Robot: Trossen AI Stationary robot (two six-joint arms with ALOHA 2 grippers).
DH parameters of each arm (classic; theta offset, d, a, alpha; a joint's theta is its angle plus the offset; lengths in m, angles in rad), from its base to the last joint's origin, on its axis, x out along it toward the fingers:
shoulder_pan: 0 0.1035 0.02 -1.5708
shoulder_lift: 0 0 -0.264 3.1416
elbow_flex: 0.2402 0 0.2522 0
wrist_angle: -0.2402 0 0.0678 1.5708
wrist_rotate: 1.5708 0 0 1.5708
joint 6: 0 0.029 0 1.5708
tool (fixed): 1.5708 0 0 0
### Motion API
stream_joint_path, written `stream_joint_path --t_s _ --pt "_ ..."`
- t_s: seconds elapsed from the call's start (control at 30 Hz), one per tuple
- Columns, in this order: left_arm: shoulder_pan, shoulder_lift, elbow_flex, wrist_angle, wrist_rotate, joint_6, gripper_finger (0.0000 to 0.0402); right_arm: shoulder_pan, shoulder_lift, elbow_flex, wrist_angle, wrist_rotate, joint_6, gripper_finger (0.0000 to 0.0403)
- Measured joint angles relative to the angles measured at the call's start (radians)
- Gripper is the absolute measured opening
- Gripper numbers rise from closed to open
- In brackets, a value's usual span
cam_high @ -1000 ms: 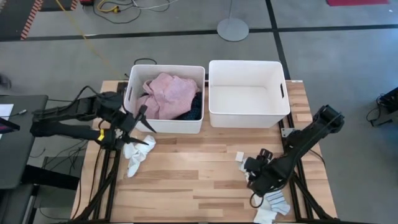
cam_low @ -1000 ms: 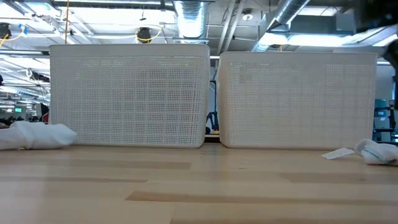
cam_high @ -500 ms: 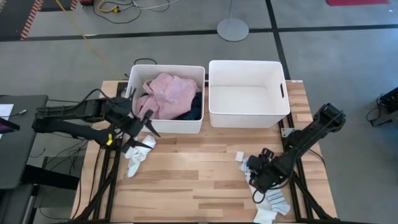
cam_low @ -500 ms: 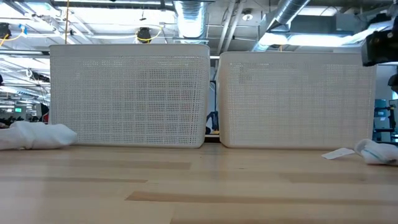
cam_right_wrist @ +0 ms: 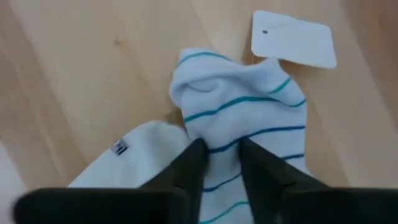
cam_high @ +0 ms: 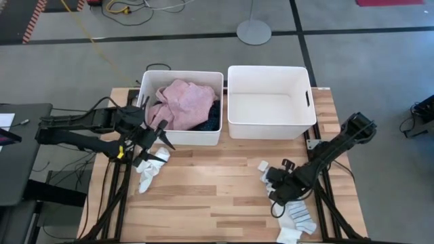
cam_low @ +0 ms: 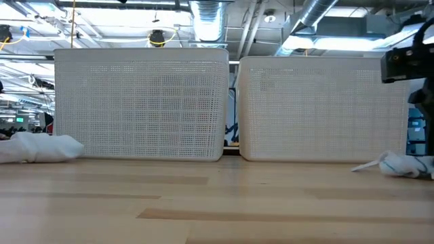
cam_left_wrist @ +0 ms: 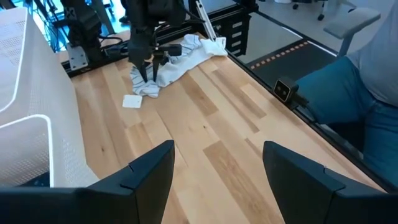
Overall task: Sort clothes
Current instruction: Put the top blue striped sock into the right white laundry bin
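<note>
With its arm stretched low across the desk [cam_high: 203, 196], right claw [cam_right_wrist: 216, 163] is pinched narrow on the teal-striped white sock [cam_right_wrist: 239, 118], near the desk's right front, a white tag [cam_right_wrist: 293, 38] just beyond. A second ago those fingers stood wide; the arm has since shifted slightly. Left claw [cam_high: 154, 139] hangs open over the white sock [cam_high: 146, 171] beside the clothes bin [cam_high: 178, 135], unchanged for half a second.

Wood table [cam_high: 203, 196]. Two white bins at its back edge: left bin [cam_high: 180, 137], right bin [cam_high: 271, 127], side by side. White sock [cam_high: 148, 169] in front of left bin. Striped sock [cam_right_wrist: 242, 124], white tag [cam_right_wrist: 293, 39] and more socks [cam_high: 298, 220] in front of right bin.
</note>
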Motion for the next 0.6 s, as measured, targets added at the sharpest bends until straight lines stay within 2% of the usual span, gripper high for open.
stream_joint_path --t_s 0.23,0.43,0.6 --pt "-0.022 0.0 0.0 -0.002 0.0 -0.015 0.0238 -0.046 0.0 0.0 0.023 0.0 -0.088 0.0014" --pt "-0.055 0.0 0.0 -0.008 -0.027 -0.031 0.0238 -0.076 0.001 0.015 0.077 0.008 -0.181 0.0006" --pt "-0.079 0.0 0.0 -0.014 -0.047 -0.045 0.0238 -0.106 0.001 0.101 0.083 0.057 -0.307 0.0002"
